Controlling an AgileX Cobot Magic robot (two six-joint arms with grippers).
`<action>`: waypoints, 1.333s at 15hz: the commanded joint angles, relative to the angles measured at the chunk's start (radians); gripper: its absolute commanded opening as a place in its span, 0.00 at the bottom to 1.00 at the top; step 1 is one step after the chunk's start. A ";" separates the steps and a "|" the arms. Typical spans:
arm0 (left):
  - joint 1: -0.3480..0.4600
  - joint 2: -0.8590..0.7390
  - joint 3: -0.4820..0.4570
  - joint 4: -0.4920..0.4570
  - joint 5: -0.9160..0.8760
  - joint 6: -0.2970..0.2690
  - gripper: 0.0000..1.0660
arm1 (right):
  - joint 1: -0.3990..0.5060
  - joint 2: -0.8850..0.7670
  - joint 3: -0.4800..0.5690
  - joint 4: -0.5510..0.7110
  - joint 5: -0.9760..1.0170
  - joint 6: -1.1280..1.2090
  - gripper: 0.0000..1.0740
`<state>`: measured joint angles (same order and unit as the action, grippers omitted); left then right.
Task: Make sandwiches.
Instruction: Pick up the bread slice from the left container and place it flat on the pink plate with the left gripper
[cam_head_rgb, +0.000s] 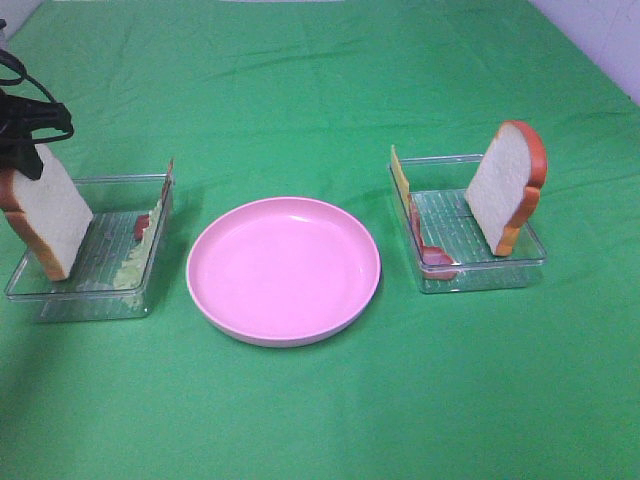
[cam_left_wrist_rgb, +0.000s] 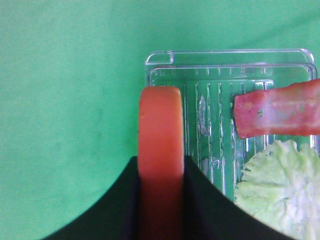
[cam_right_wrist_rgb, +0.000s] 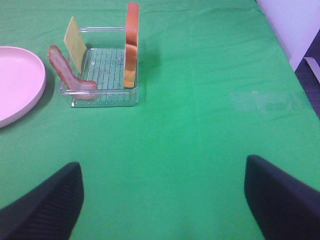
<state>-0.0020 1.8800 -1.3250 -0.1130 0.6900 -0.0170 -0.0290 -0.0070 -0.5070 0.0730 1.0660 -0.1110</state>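
Sandwich parts sit unassembled in two clear trays: the left bread slice (cam_head_rgb: 45, 215), white with an orange-brown crust, stands on edge and tilted in the left tray (cam_head_rgb: 60, 298), its crust pinched between the black fingers of the left gripper (cam_left_wrist_rgb: 161, 160); at that tray's opposite side lies pale green lettuce (cam_left_wrist_rgb: 277, 190), with a reddish bacon strip (cam_left_wrist_rgb: 280, 115) just beside it; the right bread slice (cam_head_rgb: 505, 185) stands upright in the right tray (cam_head_rgb: 500, 275); a yellow cheese slice (cam_head_rgb: 400, 175) and a second bacon strip (cam_head_rgb: 432, 255) lean at its inner wall.
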 joint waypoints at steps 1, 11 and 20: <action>-0.001 -0.055 -0.018 -0.011 0.011 -0.001 0.00 | -0.009 -0.014 0.001 0.000 -0.007 -0.003 0.77; -0.001 -0.393 -0.069 -0.528 0.095 0.171 0.00 | -0.009 -0.014 0.001 0.000 -0.007 -0.003 0.77; -0.326 -0.059 -0.068 -0.727 0.047 0.301 0.00 | -0.009 -0.014 0.001 0.004 -0.007 -0.003 0.77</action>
<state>-0.3130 1.8040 -1.3880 -0.8150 0.7570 0.2850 -0.0290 -0.0070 -0.5070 0.0740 1.0660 -0.1110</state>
